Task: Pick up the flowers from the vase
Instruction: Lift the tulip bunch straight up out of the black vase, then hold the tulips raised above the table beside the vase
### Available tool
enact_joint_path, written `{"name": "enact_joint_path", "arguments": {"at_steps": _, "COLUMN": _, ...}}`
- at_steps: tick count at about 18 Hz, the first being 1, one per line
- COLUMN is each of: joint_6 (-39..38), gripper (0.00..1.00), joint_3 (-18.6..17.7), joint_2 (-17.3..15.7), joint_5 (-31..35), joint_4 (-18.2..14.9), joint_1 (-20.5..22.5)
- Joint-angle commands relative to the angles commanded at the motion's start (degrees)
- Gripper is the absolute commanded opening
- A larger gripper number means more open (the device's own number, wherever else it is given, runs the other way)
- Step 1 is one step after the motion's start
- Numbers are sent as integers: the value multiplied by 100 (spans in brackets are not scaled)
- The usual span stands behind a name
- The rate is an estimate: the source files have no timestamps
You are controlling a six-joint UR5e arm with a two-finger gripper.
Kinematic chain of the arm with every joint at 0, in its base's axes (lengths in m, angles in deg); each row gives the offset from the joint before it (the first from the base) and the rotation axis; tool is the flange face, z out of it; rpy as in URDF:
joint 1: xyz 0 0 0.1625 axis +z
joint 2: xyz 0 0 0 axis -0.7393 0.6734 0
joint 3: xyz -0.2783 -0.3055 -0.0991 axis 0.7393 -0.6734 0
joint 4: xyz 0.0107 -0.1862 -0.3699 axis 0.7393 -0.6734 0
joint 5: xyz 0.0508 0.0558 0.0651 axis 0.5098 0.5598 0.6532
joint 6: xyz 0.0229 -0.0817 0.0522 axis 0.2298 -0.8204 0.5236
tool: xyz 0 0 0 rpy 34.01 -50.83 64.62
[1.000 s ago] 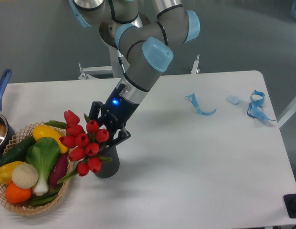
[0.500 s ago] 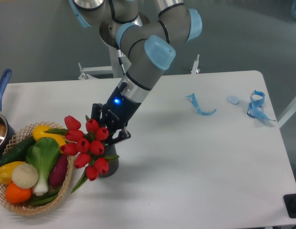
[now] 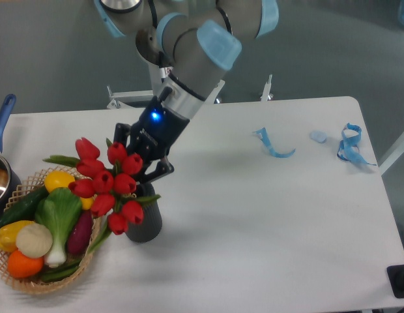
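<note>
flowers (image 3: 105, 188) gripped in pincer (image 3: 142, 171) above vase (image 3: 145, 222).

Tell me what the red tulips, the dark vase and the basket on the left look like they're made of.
The flowers look artificial, likely plastic or fabric: uniform, evenly glossy red buds. The vase seems matte dark grey plastic or ceramic; I can't tell which. The basket looks like woven wicker, tan with a visible weave along its rim.

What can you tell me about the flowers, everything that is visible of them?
The flowers are a bunch of red tulip buds with green leaves and stems, looking artificial. The bunch tilts to the left, over the rim of the wicker basket. The gripper is closed on the stems just above the dark grey vase. Whether the stem ends are still inside the vase is hidden.
</note>
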Motion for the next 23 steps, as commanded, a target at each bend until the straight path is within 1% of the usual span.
{"name": "enact_joint_path", "arguments": {"at_steps": 3, "joint_6": -201, "gripper": 31, "joint_3": 211, "joint_2": -132, "joint_5": -298, "joint_4": -9, "joint_1": 202}}
{"name": "enact_joint_path", "arguments": {"at_steps": 8, "joint_6": -650, "gripper": 31, "joint_3": 387, "joint_2": -378, "joint_5": -834, "joint_4": 0, "joint_1": 579}}
{"name": "enact_joint_path", "arguments": {"at_steps": 10, "joint_6": -800, "gripper": 31, "joint_3": 387, "joint_2": -431, "joint_5": -914, "joint_4": 9, "joint_1": 773}}
{"name": "enact_joint_path", "arguments": {"at_steps": 12, "joint_6": -818, "gripper": 31, "joint_3": 370, "joint_2": -475, "joint_5": -923, "joint_4": 9, "joint_1": 1062}}
{"name": "enact_joint_path", "arguments": {"at_steps": 19, "joint_6": -748, "gripper": 31, "joint_3": 238, "joint_2": -388, "joint_5": -932, "joint_4": 44, "joint_1": 1783}}
{"name": "enact_joint_path", "arguments": {"at_steps": 22, "joint_6": -485, "gripper": 31, "joint_3": 290, "joint_2": -151, "joint_5": -932, "joint_4": 62, "joint_1": 2179}}
{"name": "enact_joint_path", "arguments": {"at_steps": 23, "joint_6": -327, "gripper": 31, "joint_3": 299, "joint_2": -63, "joint_5": -932, "joint_4": 62, "joint_1": 2241}}
